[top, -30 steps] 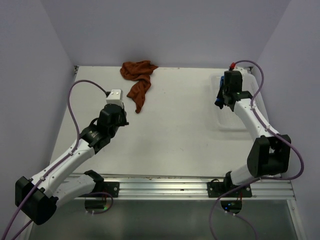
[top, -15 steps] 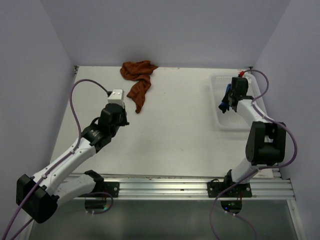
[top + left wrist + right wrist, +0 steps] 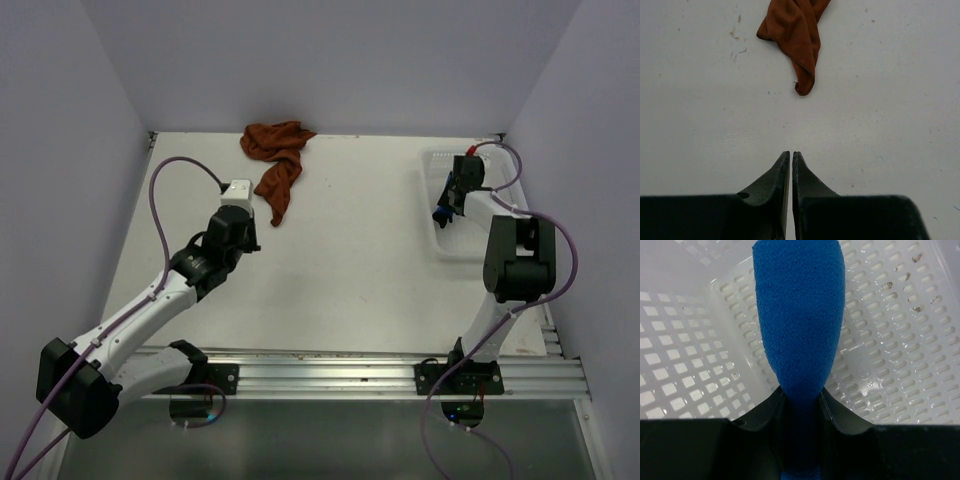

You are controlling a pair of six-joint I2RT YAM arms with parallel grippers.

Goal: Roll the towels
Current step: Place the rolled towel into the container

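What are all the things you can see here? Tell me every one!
brown towel: one, rust-brown, crumpled at the far edge of the table, left of centre, with a tail pointing toward the near side
blue towel: one, bright blue, pinched in the right gripper, hanging over the basket
basket: one, white plastic mesh, far right of the table
table: one, white, with small specks, under everything
cables: purple, one looping along each arm
rail: one, metal, along the near edge, holding the arm bases
left gripper: black, shut and holding nothing, above bare table near the brown towel's tail
right gripper: black, shut on the blue towel, over the basket
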